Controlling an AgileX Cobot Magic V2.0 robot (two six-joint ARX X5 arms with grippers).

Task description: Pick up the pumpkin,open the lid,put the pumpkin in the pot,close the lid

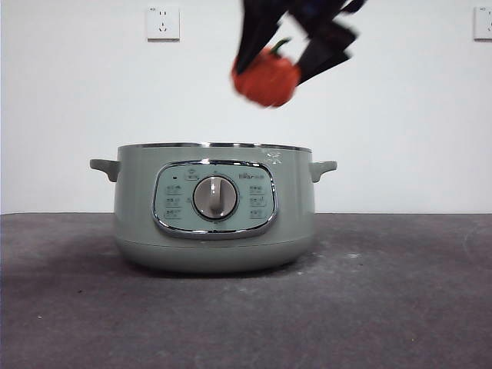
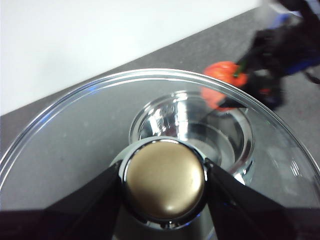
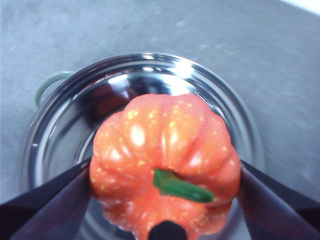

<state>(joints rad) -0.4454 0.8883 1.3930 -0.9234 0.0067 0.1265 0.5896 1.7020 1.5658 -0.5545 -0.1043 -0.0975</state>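
My right gripper (image 1: 288, 61) is shut on the orange-red pumpkin (image 1: 266, 77) (image 3: 165, 160) and holds it in the air above the right part of the pot (image 1: 214, 207). The sage-green pot stands uncovered on the table, and its shiny steel bowl (image 3: 60, 135) lies straight under the pumpkin. My left gripper (image 2: 164, 182) is shut on the round knob (image 2: 164, 180) of the glass lid (image 2: 70, 140), held up off the pot; through the glass I see the pot's bowl (image 2: 220, 140) and the pumpkin (image 2: 226, 75) in the other gripper (image 2: 265, 65). The lid is out of the front view.
The pot has small side handles (image 1: 104, 167) (image 1: 323, 167) and a control panel with a silver dial (image 1: 214, 197) facing the front. A dark grey tabletop (image 1: 400, 292) spreads around it. A white wall with sockets (image 1: 162, 23) stands behind.
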